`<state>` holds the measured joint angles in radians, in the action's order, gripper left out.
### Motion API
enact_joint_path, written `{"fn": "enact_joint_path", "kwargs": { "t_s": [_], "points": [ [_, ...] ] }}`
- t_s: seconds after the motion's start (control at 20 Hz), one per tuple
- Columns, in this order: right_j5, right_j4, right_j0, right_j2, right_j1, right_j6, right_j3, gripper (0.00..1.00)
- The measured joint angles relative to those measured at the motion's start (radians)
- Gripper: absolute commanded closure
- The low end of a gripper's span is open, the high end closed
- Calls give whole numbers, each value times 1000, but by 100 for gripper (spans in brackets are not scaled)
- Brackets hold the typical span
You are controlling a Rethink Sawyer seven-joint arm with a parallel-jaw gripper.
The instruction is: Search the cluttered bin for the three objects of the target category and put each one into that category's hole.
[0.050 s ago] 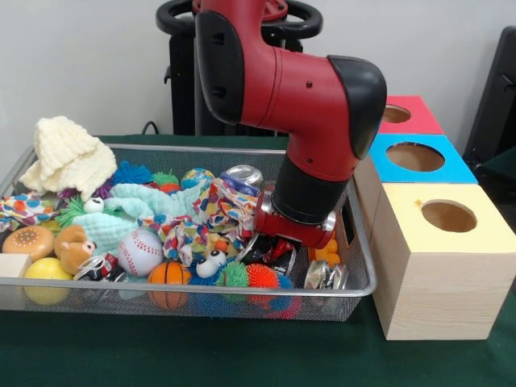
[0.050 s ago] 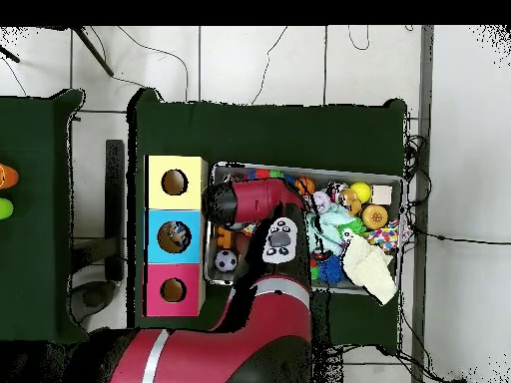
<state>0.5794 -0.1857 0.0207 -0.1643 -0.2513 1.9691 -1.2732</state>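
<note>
Reaching down into the wire bin [image 1: 355, 284], the red arm [image 1: 306, 105] hides its jaws among the clutter; their state cannot be told. Crushed cans [image 1: 326, 276] lie just beside them, a baseball [image 1: 140, 251] farther off. Three holed boxes [image 1: 439, 266] adjoin the bin.

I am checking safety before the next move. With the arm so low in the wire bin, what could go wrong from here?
1. The gripper is buried among crushed cans and cloth; its fingers are hidden, so it may grab the wrong thing or several.
2. The colourful cloth could snag and drag toys out when the arm lifts.
3. The arm is close to the yellow box and might bump it.
</note>
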Motion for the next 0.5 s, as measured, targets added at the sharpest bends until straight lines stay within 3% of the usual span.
{"fn": "enact_joint_path", "kwargs": {
  "t_s": [0.5],
  "points": [
    [-1,5,-19,-42,7,0,-2,0]
  ]
}}
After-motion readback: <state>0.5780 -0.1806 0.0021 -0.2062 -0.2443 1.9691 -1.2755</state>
